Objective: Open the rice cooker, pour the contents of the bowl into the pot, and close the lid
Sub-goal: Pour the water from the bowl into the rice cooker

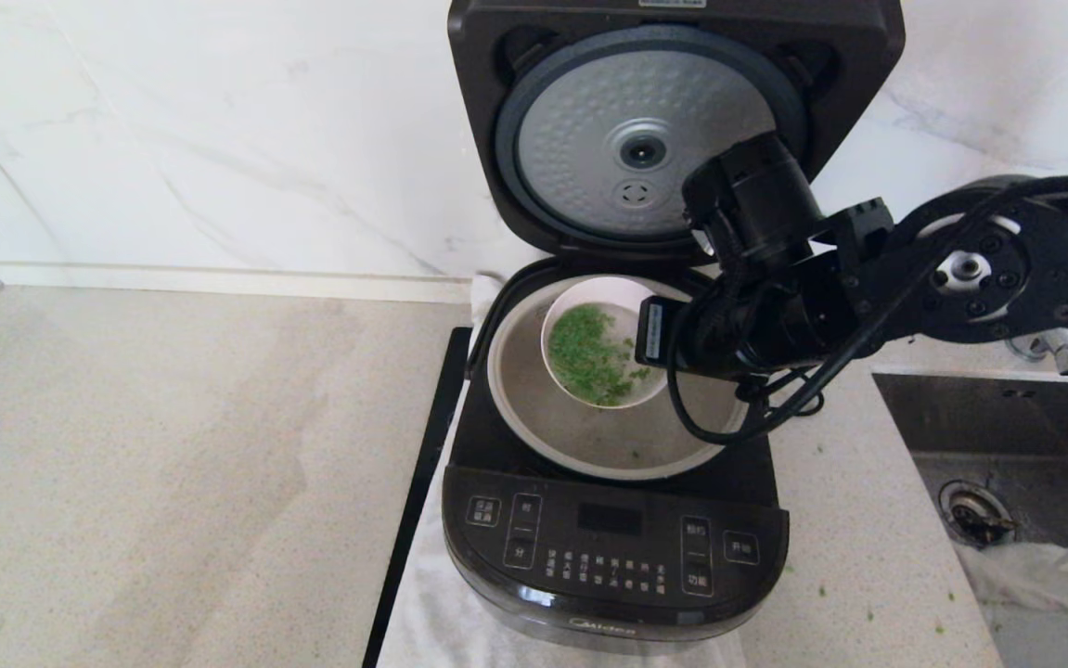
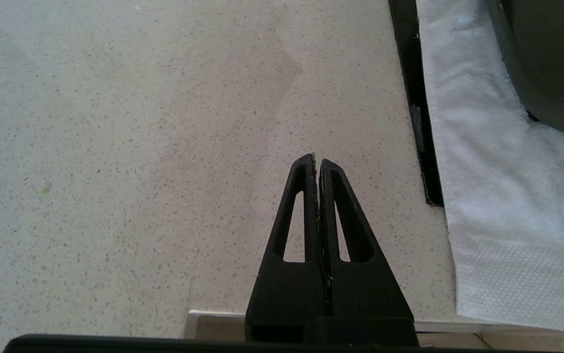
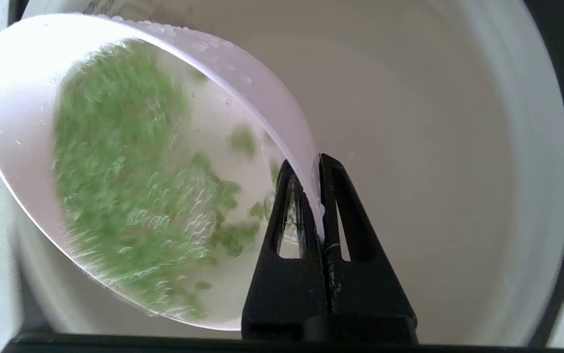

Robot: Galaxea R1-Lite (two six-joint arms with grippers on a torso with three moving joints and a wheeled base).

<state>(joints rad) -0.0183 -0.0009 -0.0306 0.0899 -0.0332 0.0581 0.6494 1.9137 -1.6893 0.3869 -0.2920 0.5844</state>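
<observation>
The black rice cooker [image 1: 615, 547] stands open, its lid [image 1: 645, 130] upright with the dimpled silver plate facing me. Over the grey-beige pot [image 1: 589, 436] my right gripper [image 3: 317, 169] is shut on the rim of the pale pink bowl [image 1: 580, 295], which hangs tilted above the pot's inside [image 3: 433, 147]. Chopped green bits [image 1: 594, 357] in a little water lie against the bowl's lower side [image 3: 130, 196]. A few green bits lie on the pot's floor. My left gripper [image 2: 317, 162] is shut and empty above the bare counter, left of the cooker.
A white cloth [image 2: 497, 196] lies under the cooker, with a black strip [image 1: 422, 482] along its left edge. A steel sink [image 1: 1007, 445] with a cloth in it lies to the right. The speckled counter [image 1: 172, 464] stretches left; a marble wall stands behind.
</observation>
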